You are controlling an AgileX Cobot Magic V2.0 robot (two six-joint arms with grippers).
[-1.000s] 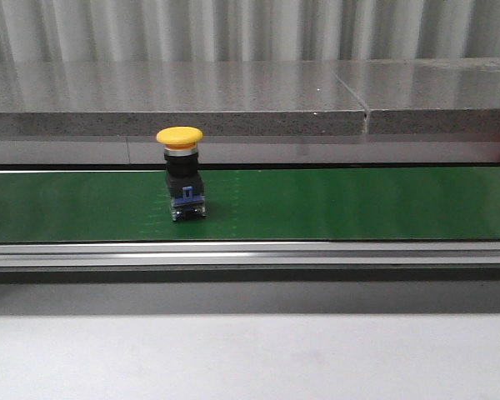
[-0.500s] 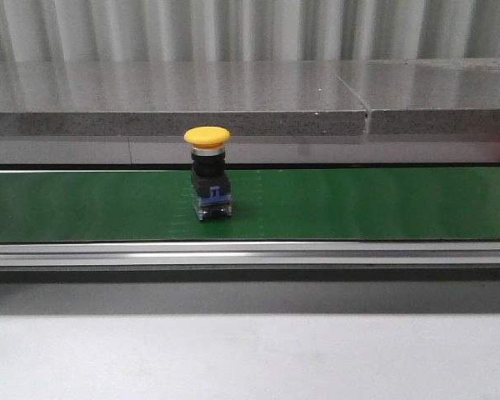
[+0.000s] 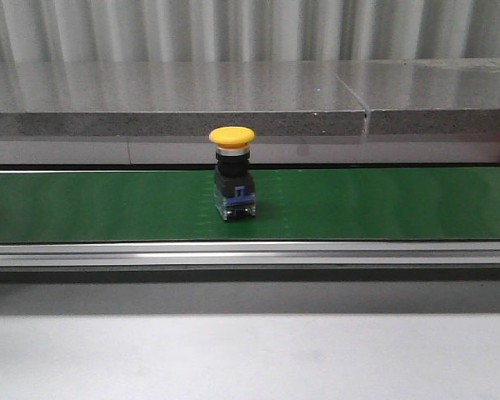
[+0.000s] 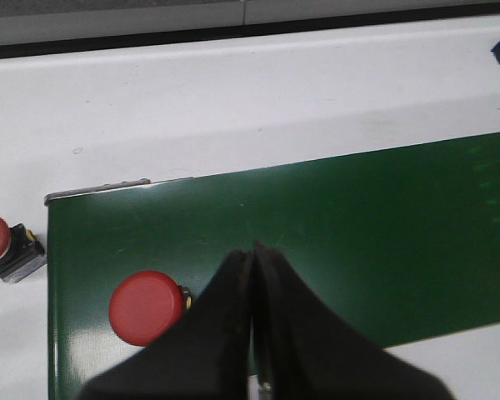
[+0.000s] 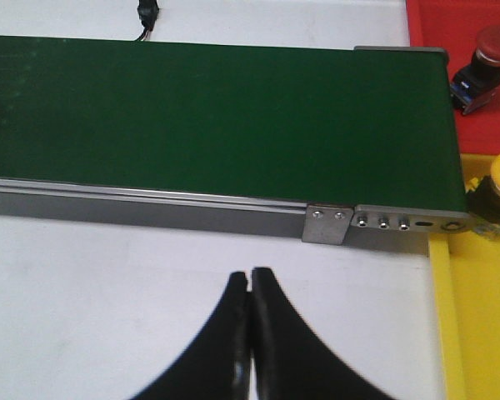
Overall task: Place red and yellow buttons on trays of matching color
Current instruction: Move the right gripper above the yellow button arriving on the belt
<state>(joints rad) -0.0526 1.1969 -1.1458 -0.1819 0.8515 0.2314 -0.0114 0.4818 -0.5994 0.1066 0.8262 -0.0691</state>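
A yellow button (image 3: pixel 232 173) stands upright on the green conveyor belt (image 3: pixel 383 204), left of centre in the front view. In the left wrist view, a red button (image 4: pixel 147 307) rests on the belt's end beside my left gripper (image 4: pixel 252 250), which is shut and empty. A second red button (image 4: pixel 2 246) lies on the white table off the belt. My right gripper (image 5: pixel 250 275) is shut and empty over the white table, short of the belt's other end. There, a red button (image 5: pixel 487 57) sits on the red tray (image 5: pixel 450 21) and a yellow button (image 5: pixel 498 190) on the yellow tray (image 5: pixel 475 325).
A grey stone ledge (image 3: pixel 233 92) runs behind the belt. A metal rail (image 3: pixel 250 254) edges the belt's near side. A black cable connector (image 5: pixel 146 17) lies beyond the belt in the right wrist view.
The yellow button has travelled rightward along the belt in the front view. No arm shows in the earlier front frames.
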